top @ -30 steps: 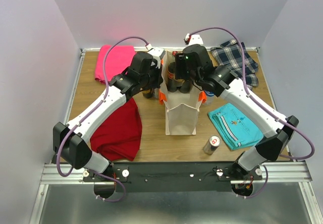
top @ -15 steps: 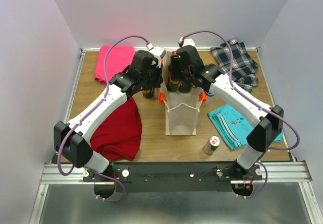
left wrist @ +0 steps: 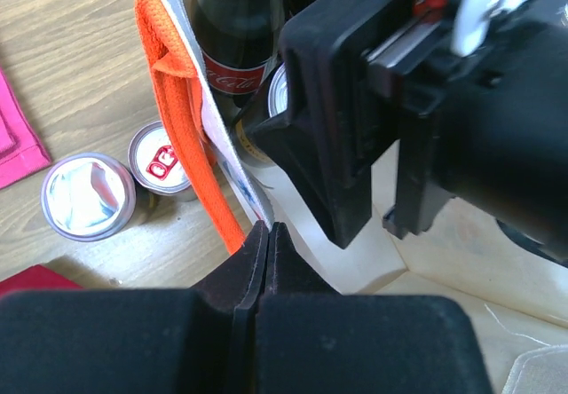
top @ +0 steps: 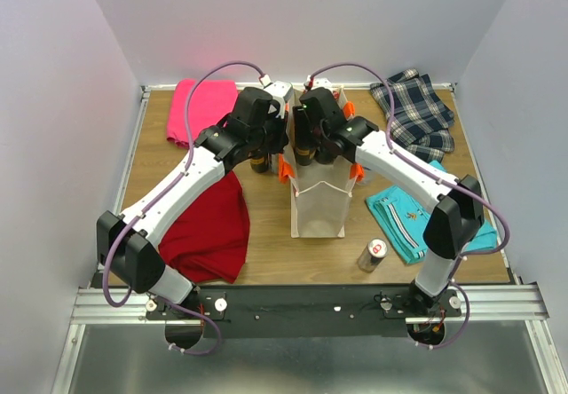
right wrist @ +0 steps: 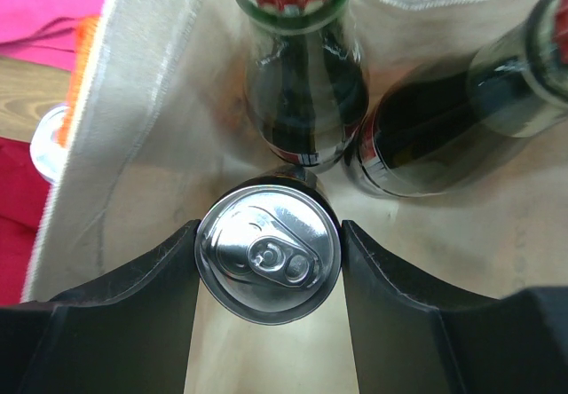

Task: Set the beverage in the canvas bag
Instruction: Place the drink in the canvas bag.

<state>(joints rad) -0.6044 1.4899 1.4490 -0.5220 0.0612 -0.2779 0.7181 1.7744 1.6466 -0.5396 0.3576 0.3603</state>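
Snugly in right tool (right wrist: 269, 234), can (right wrist: 268, 256), inside canvas bag (right wrist: 146, 101).

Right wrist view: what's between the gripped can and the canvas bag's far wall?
In the right wrist view: a red-capped dark bottle beyond the can, and a second bottle to its right, both inside the canvas bag.
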